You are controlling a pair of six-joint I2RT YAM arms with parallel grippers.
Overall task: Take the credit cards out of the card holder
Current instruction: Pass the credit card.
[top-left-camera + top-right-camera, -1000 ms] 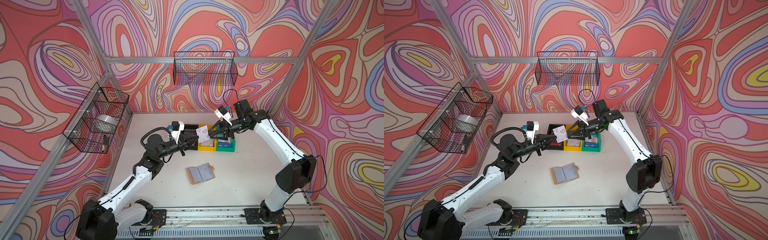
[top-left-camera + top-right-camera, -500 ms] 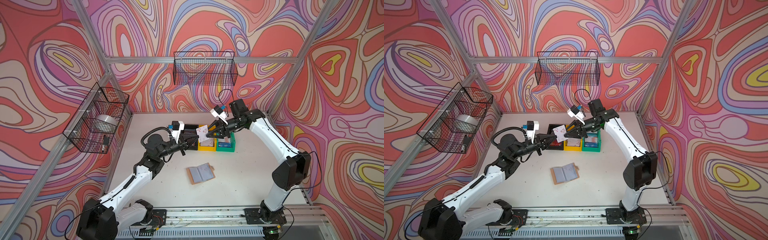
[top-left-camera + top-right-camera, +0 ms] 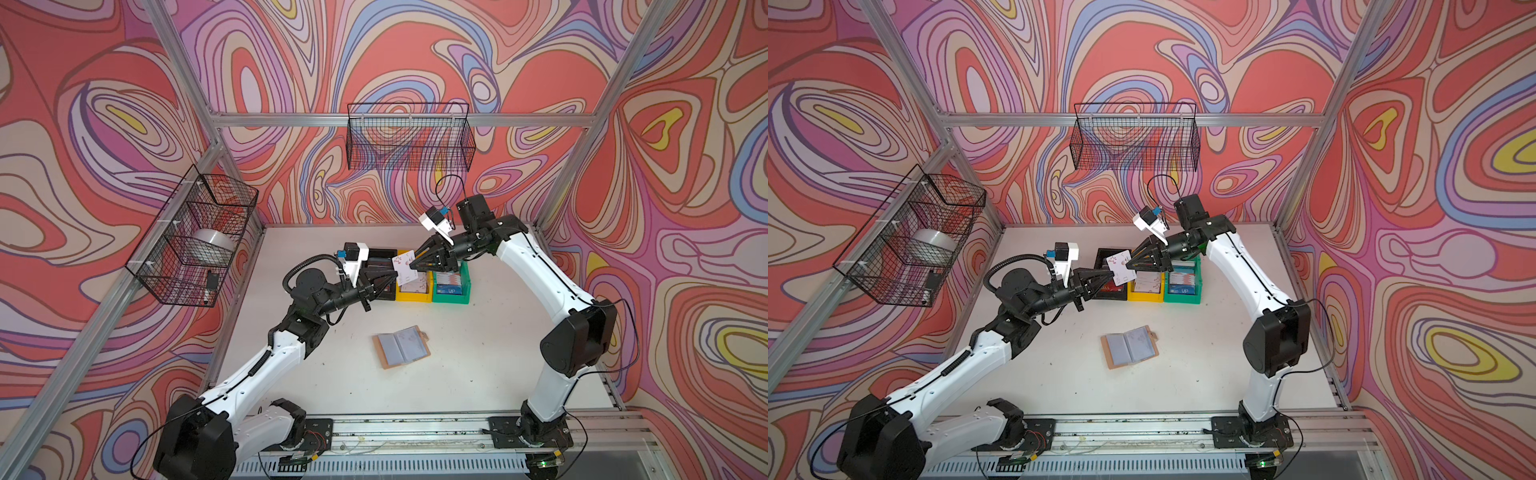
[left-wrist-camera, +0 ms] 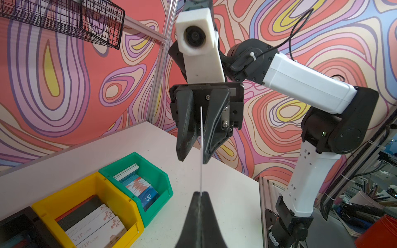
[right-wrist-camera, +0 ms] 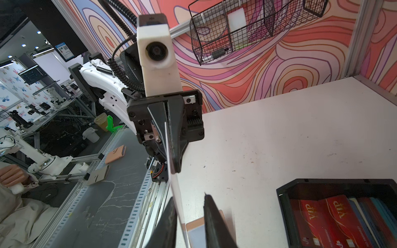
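The credit card (image 3: 405,268) is in the air at the far side, roughly over the yellow bin (image 3: 409,296). It is well apart from the card holder (image 3: 401,347), which lies open on the tabletop (image 3: 478,353) nearer the middle. Whether the holder's sleeves hold more cards I cannot tell.

The left end effector (image 3: 394,277) is clamped together on the card's left end. The right end effector (image 4: 193,160) straddles the other end with its jaws apart. The card sits edge-on between them, closer to one finger, and is not yet pinched.

This looks like a hand-over. To do it well, the right side should close squarely on flat plastic, clear of the left fingertips, and be firm before the left lets go. A thin, slick card is likely to bow or swivel under a lopsided squeeze or an early tug. The yellow bin holds similar white cards, so it is a likely destination.
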